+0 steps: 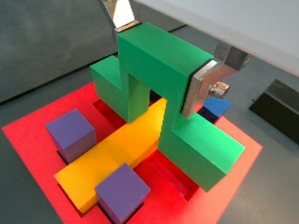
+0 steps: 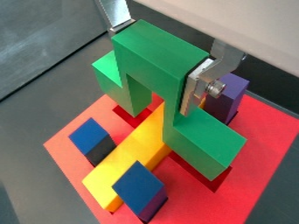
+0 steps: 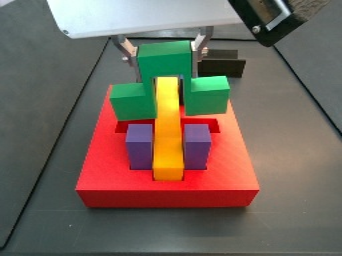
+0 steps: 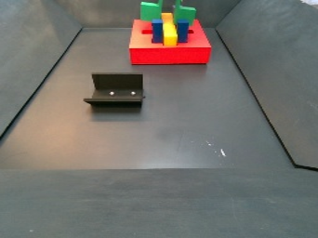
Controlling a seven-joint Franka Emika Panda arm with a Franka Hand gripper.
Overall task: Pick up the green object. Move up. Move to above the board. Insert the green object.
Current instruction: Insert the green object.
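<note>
1. The gripper (image 1: 162,54) clasps the green object (image 1: 163,96) by its raised middle cube; one silver finger (image 1: 208,86) presses flat on the cube's side.
2. The green object straddles the yellow bar (image 3: 166,125), its low side cubes still above the board (image 3: 167,185).
3. In a side view, two purple blocks (image 3: 139,146) flank the bar.
4. In a side view, the board (image 4: 170,53) sits at 12 o'clock and the fixture (image 4: 115,91) at about 10 o'clock, well apart.
</note>
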